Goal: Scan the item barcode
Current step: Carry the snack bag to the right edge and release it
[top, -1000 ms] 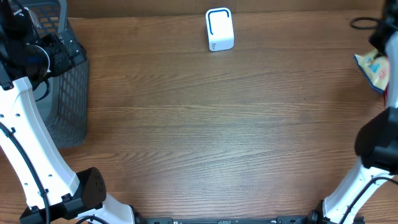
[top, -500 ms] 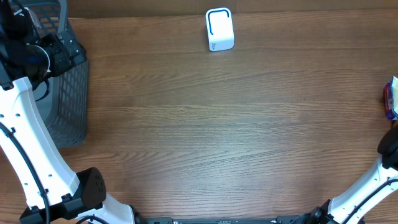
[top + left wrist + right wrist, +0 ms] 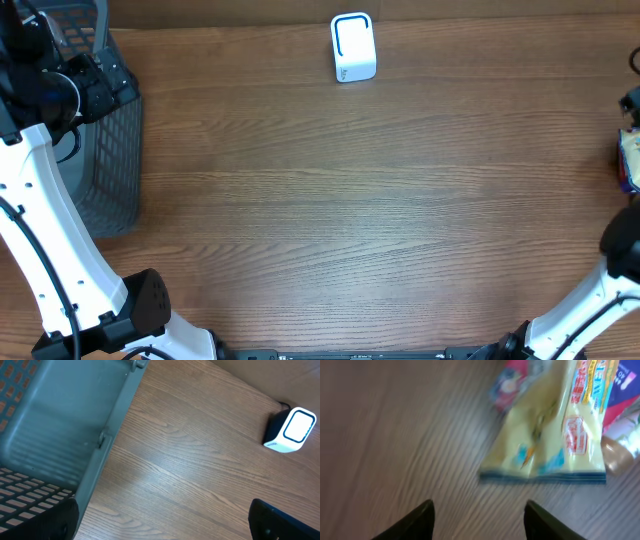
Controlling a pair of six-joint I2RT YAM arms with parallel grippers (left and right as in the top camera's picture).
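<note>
Spreading across every view was the brown wooden table. The left arm, white with black joints, rose from the near left corner and reached over the grey mesh basket, which stood at the table's left edge. The right arm climbed from the near right corner and ran out of the overhead picture at the right side.

A white scanner with a blue outline on its face stood at the far edge near the middle, well apart from both arms. The left wrist view caught it at the upper right, with the basket's wall filling the left side.

In the right wrist view the yellow packet, just let go, was dropping onto the other packets, ahead of the fingertips and a little to their right. A red packet lay beyond it and a purple packet at its far right. The view was blurred and the print could not be read. From overhead only a sliver of coloured wrapping showed at the right edge.

The left pincer stood wide, its dark tips in the bottom corners of its view with only wood between them. The right pincer was parted too, holding nothing and clear of the yellow packet.
</note>
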